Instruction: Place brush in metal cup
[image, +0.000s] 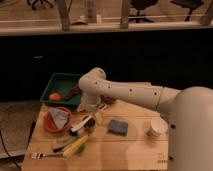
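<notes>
The brush (81, 124), white with a dark end, lies slanted on the wooden table (130, 150) right of the red bowl. My gripper (95, 116) hangs from the white arm (125, 92) directly over the brush's upper end, touching or nearly touching it. A small dark cup-like object (90, 125), possibly the metal cup, stands just below the gripper beside the brush. I cannot tell whether the brush is gripped.
A green tray (59, 82) at the back left holds an orange ball (54, 96) and a brown item. A red bowl (57, 120) holds a grey cloth. A blue sponge (118, 127), a pale cup (156, 127), a yellow item (75, 146) and a fork (44, 155) lie on the table.
</notes>
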